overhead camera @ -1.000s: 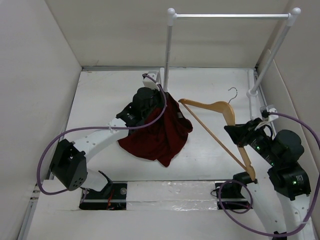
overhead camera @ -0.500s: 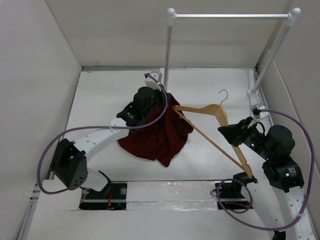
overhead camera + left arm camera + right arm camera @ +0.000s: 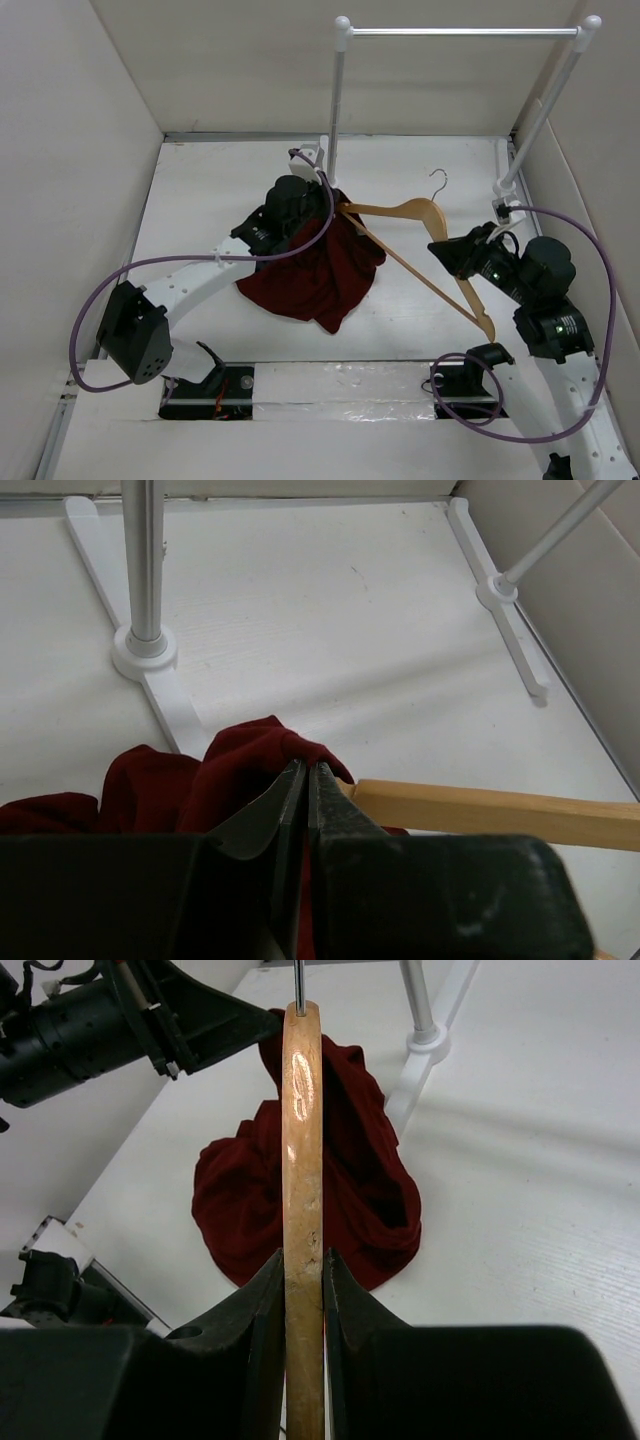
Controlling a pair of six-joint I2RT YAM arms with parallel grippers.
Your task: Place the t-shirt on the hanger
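Note:
The maroon t-shirt (image 3: 320, 275) hangs crumpled from my left gripper (image 3: 331, 200), which is shut on a fold of its upper edge (image 3: 255, 755) and holds it above the table. My right gripper (image 3: 447, 254) is shut on the shoulder of the tan wooden hanger (image 3: 400, 212), its hook (image 3: 436, 178) pointing away. The hanger's left tip touches the shirt beside the left gripper and shows as a wooden bar (image 3: 480, 810) in the left wrist view. In the right wrist view the hanger (image 3: 302, 1140) runs straight out between the fingers over the shirt (image 3: 340, 1200).
The white-and-silver clothes rail (image 3: 460, 32) stands at the back, its left post (image 3: 335, 110) just behind the left gripper and its right post (image 3: 545, 110) near the right arm. White walls close in the table (image 3: 220, 190) on both sides.
My right gripper has carried the hanger leftward and away from me. Its left tip has moved a little further along the shirt's upper edge toward the left gripper. The left arm has barely moved.

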